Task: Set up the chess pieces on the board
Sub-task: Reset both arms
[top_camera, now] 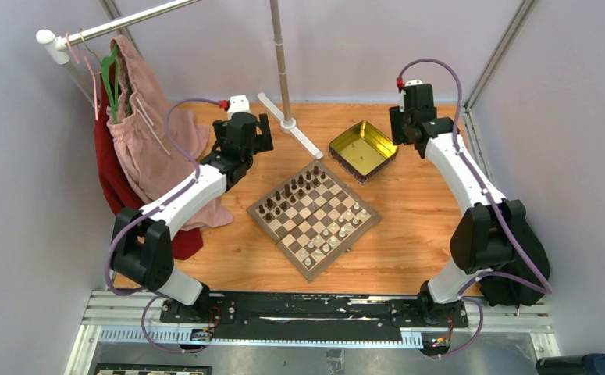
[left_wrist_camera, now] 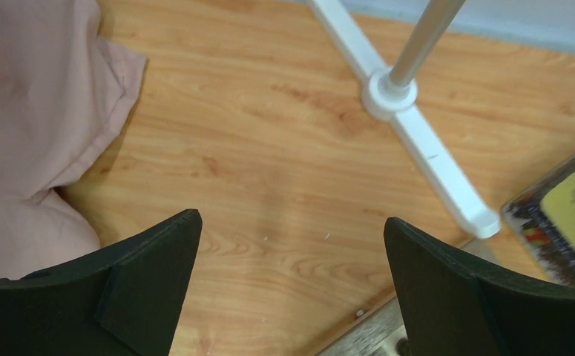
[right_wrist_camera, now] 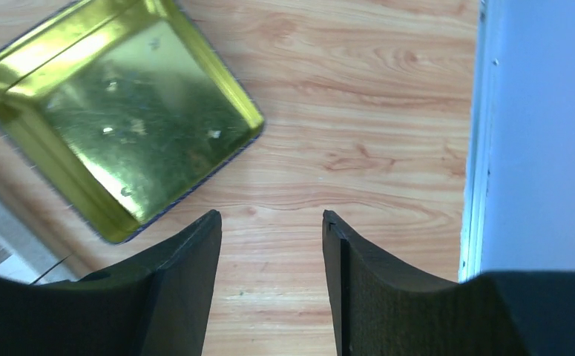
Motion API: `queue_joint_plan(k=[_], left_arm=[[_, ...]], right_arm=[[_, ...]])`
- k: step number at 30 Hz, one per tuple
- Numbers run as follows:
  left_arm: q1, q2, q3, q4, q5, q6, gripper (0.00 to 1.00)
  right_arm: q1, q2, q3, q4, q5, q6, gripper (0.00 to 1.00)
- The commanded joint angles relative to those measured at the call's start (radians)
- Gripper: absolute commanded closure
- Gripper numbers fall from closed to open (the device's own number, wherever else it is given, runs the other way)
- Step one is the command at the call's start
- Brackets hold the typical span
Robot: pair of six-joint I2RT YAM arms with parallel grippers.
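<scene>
Left end effector (left_wrist_camera: 288, 220) gapes near rack foot (left_wrist_camera: 392, 93); tin (top_camera: 363, 150) sits beside board (top_camera: 313, 220)

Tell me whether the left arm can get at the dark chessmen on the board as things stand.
Probably yes. The left gripper is open above bare table just beyond the board's far-left edge, where the dark chessmen stand. Nothing lies between; the pink garment hangs off to its side.
</scene>
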Motion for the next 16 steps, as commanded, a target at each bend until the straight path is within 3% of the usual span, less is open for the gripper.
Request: queue_joint_plan(k=[1, 8, 14, 16], left_arm=[[0.033, 0.006, -0.058, -0.005, 0.006, 0.006, 0.00], [0.102, -0.018, -0.143, 0.025, 0.039, 0.005, 0.00], [0.114, -0.029, -0.175, 0.045, 0.031, 0.058, 0.00], [0.115, -0.032, -0.188, 0.046, 0.031, 0.065, 0.00]], right_arm=[[-0.071, 0.033, -0.009, 0.004, 0.013, 0.044, 0.43], [-0.086, 0.084, 0.027, 0.004, 0.143, 0.044, 0.40], [-0.101, 0.048, -0.018, 0.028, 0.133, 0.030, 0.42], [-0.104, 0.010, -0.084, 0.087, 0.123, 0.028, 0.36]])
